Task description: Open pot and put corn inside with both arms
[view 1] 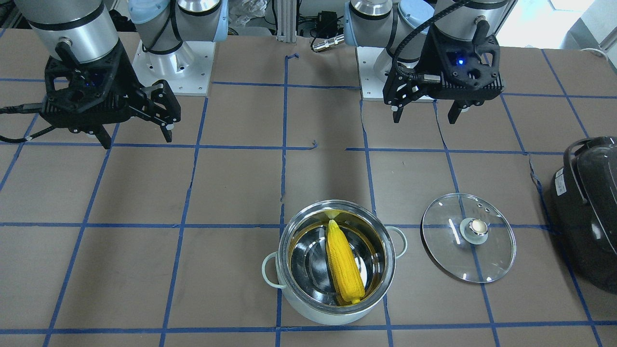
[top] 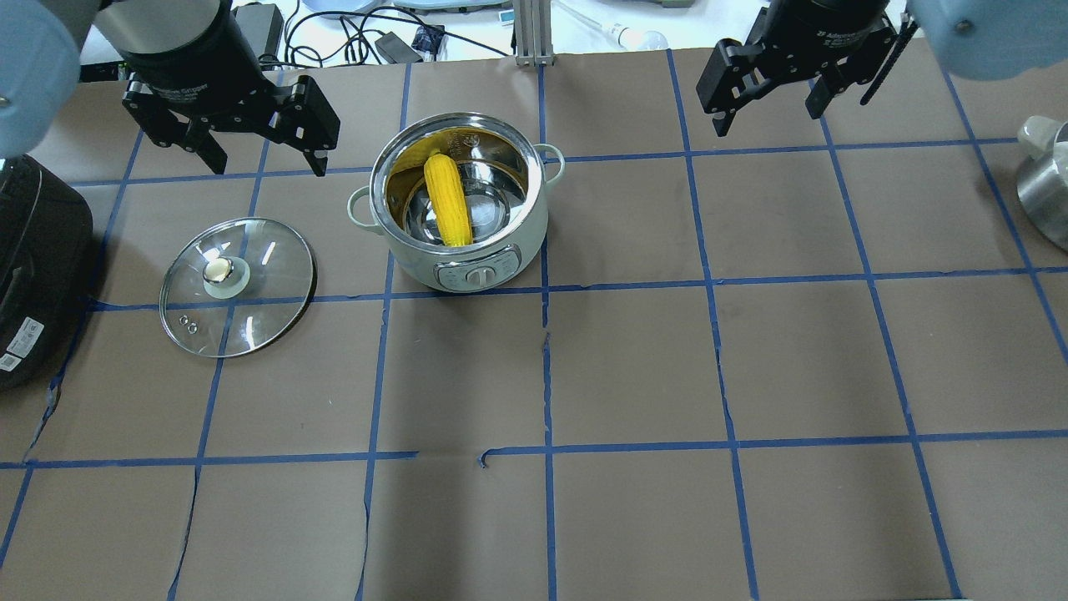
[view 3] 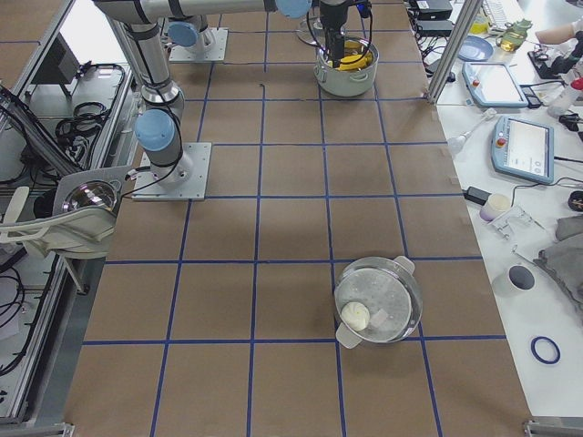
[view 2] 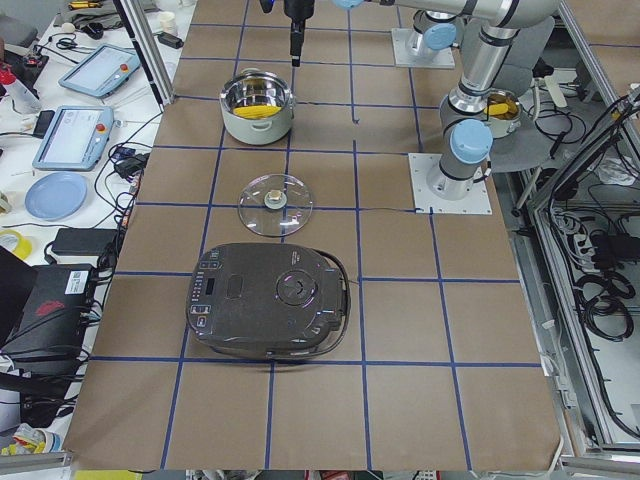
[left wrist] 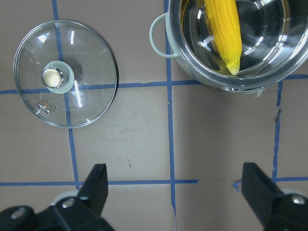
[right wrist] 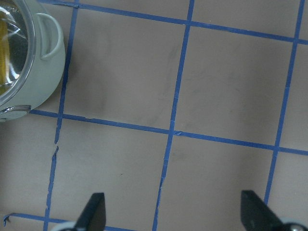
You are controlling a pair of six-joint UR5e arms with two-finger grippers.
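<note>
The pot point(view 1: 328, 315) stands open with the yellow corn point(view 1: 343, 262) lying inside it. Its glass lid point(view 1: 448, 250) lies flat on the table beside it, on my left arm's side. My left gripper point(view 1: 424, 115) is open and empty, raised above the table behind the lid. My right gripper point(view 1: 137, 137) is open and empty, far off to the other side. The overhead view shows the pot point(top: 417, 259), corn point(top: 448, 196), lid point(top: 250, 292), left gripper point(top: 267, 163) and right gripper point(top: 766, 117). The left wrist view shows the lid point(left wrist: 86, 86) and corn point(left wrist: 224, 26).
A dark rice cooker point(view 1: 588, 212) stands at the table's end past the lid. A second, open steel pot point(view 3: 378, 299) stands at the table's other end. Brown paper with blue tape lines covers the table point(top: 634, 367).
</note>
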